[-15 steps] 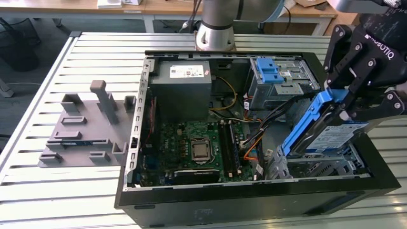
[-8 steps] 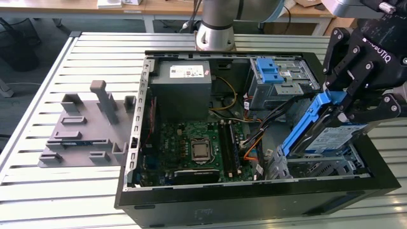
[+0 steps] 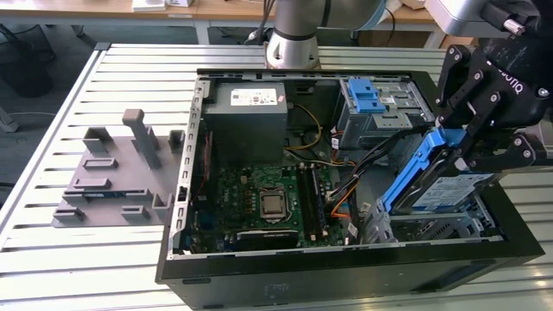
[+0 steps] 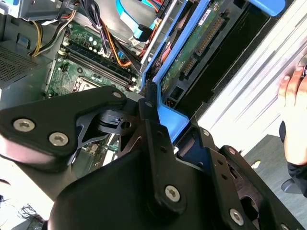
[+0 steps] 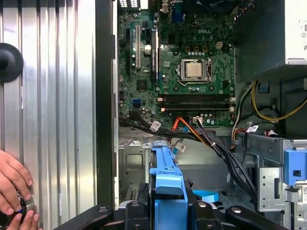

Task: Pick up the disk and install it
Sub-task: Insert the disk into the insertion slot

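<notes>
In the exterior view the disk, a silver drive with a blue-and-white label in a blue carrier, hangs steeply tilted over the drive bay at the right front corner of the open computer case. My black gripper is shut on the carrier's upper end. The lower end of the disk sits at the bay's top opening; contact cannot be made out. The second wrist view shows the disk's green circuit-board underside and my gripper clamped on the blue frame. In the first wrist view the blue carrier rises from my gripper.
Inside the case lie the motherboard, a grey metal box with a white sticker, a silver cage with a blue latch and loose cables. A grey fixture sits at the exterior view's left. A person's hand rests beside the case.
</notes>
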`<action>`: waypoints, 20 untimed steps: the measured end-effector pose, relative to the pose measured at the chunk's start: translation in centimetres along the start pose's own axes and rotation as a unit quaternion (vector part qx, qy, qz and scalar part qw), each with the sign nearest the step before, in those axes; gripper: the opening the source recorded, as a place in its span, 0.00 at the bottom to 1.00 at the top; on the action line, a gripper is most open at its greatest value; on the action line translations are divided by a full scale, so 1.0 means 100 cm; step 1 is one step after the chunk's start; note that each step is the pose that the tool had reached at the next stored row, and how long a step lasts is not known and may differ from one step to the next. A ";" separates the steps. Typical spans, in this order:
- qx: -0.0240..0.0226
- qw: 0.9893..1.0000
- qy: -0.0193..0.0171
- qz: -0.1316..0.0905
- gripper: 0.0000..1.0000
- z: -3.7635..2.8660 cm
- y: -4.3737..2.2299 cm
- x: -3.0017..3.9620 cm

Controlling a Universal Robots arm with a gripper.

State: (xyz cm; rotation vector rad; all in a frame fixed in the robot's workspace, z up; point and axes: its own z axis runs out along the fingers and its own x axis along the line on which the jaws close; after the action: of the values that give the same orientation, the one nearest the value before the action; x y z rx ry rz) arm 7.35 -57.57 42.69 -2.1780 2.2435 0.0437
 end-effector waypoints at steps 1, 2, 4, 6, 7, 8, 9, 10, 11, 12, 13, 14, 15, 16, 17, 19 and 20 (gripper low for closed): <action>0.000 1.000 0.000 0.000 0.36 0.0010 0.0000 0.0000; 0.000 1.000 0.000 0.000 0.36 0.0020 0.0000 0.0001; 0.000 1.000 0.000 0.000 0.36 0.0037 0.0000 0.0001; 0.000 1.000 0.000 0.000 0.36 0.0054 -0.0001 0.0002; 0.000 1.000 0.000 0.000 0.36 0.0062 -0.0001 0.0002; 0.000 1.000 0.000 0.000 0.36 0.0071 -0.0001 0.0002; 0.000 1.000 0.000 0.000 0.36 0.0081 -0.0001 0.0002; 0.000 1.000 0.000 0.000 0.36 0.0090 -0.0001 0.0003; 0.000 1.000 0.000 0.000 0.36 0.0100 -0.0001 0.0003; 0.000 1.000 0.000 0.000 0.36 0.0110 -0.0002 0.0003; 0.000 1.000 0.000 0.000 0.36 0.0120 -0.0001 0.0004; 0.000 1.000 0.000 0.000 0.36 0.0129 -0.0002 0.0004; 0.000 1.000 0.000 0.000 0.36 0.0137 -0.0002 0.0004; 0.000 1.000 0.000 0.000 0.36 0.0148 -0.0002 0.0004; 0.000 1.000 0.000 0.000 0.36 0.0157 -0.0002 0.0005; 0.000 1.000 0.000 0.000 0.36 0.0175 -0.0002 0.0005; 0.000 1.000 0.000 0.000 0.36 0.0185 -0.0002 0.0005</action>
State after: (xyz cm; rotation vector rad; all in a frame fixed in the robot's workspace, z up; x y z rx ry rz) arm 7.36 -57.57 40.84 -2.1781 2.2434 0.0438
